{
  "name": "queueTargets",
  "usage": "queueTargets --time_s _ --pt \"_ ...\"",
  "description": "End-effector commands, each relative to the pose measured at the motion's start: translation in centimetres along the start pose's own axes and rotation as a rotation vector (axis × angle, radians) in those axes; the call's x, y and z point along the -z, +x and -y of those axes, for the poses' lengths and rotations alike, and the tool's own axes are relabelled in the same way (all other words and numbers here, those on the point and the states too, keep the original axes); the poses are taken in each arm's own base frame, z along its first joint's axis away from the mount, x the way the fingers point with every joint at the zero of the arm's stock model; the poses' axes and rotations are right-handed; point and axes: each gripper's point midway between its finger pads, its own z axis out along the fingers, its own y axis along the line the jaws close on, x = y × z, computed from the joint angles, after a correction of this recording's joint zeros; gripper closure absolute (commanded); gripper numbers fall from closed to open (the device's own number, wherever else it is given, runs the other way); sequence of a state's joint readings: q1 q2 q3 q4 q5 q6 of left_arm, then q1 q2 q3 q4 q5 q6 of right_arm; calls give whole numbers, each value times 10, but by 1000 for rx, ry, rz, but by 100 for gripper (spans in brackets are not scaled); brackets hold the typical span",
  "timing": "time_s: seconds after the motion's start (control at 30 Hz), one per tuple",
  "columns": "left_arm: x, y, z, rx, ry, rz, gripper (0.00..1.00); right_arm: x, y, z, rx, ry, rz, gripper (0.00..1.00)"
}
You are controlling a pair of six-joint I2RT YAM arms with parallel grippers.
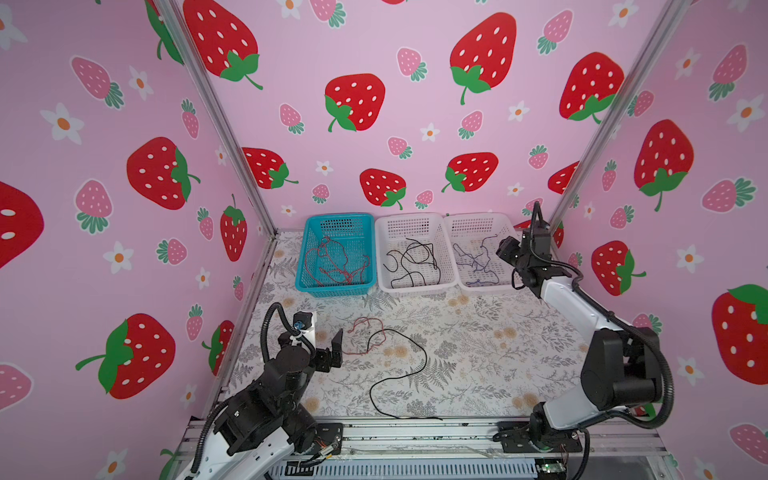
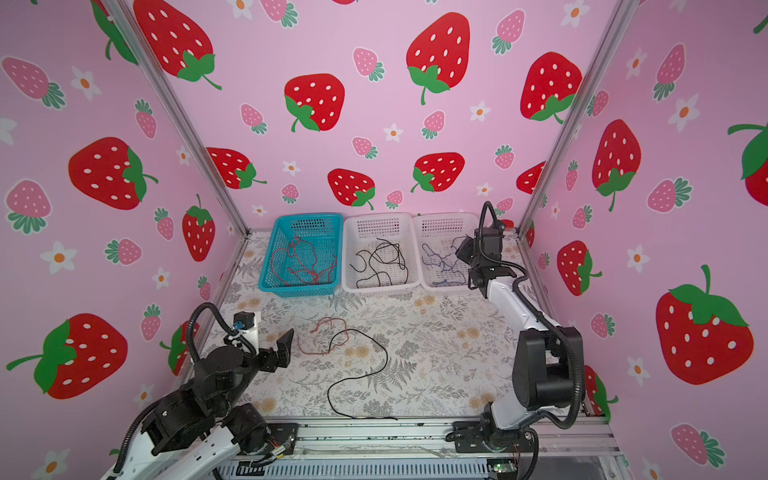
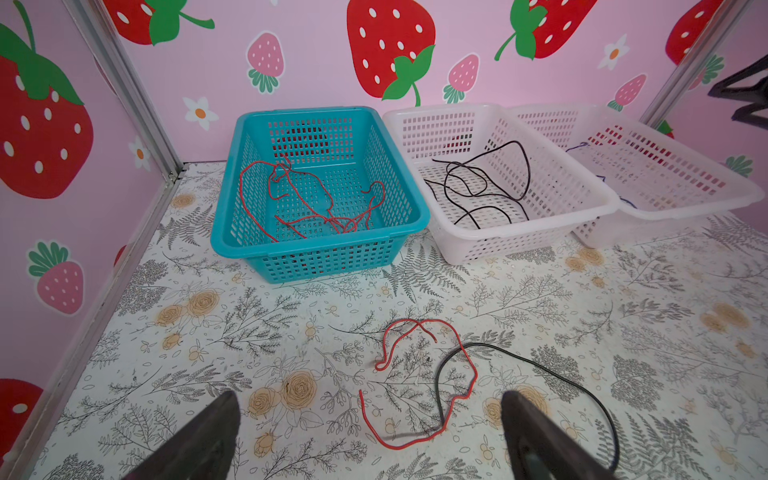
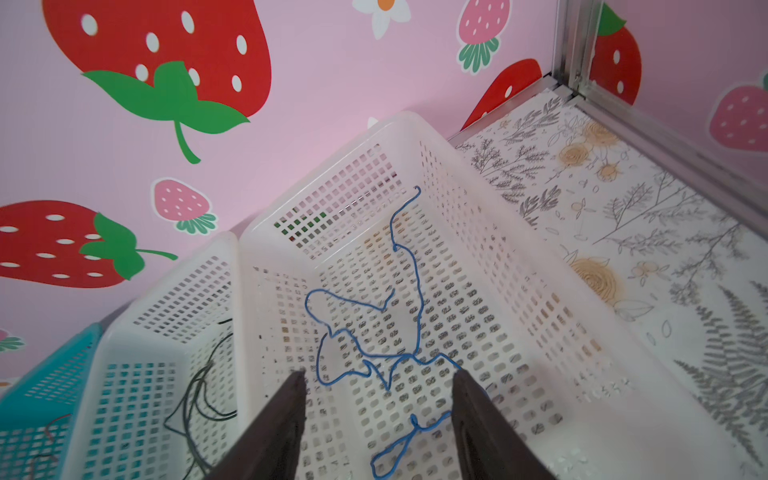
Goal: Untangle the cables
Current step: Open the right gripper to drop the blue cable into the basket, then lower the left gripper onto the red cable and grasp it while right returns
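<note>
Right wrist view: blue cable (image 4: 415, 355) lies loose in white basket (image 4: 498, 282).

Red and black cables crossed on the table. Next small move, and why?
Probably lower the left gripper onto the red cable and close: its jaws stand open just short of it, the black cable crosses it, and the right gripper is off over the rightmost basket.

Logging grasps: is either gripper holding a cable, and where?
Nothing is held. The left gripper is open near the loose red cable; the right gripper is open above the blue cable in its basket.
</note>
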State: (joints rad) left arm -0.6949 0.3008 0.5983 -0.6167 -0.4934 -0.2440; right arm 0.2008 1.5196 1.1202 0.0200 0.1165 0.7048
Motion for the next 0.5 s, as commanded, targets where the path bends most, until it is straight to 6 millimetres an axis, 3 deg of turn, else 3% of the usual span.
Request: queueTargets --time_s 0.0,0.1,0.2,0.3,0.47 --pt "-2 -2 1 18 1 1 1 33 -10 -30 0 -126 51 36" --pt "-5 -1 6 34 11 -33 1 59 5 -52 77 -197 43 32" --pt "-7 -2 17 84 47 -100 1 83 34 -65 150 -275 9 30" --pt "-11 0 26 196 57 -176 0 105 65 -70 220 -331 -29 28" --pt "-20 26 35 404 36 -296 2 135 106 -69 299 -421 -72 25"
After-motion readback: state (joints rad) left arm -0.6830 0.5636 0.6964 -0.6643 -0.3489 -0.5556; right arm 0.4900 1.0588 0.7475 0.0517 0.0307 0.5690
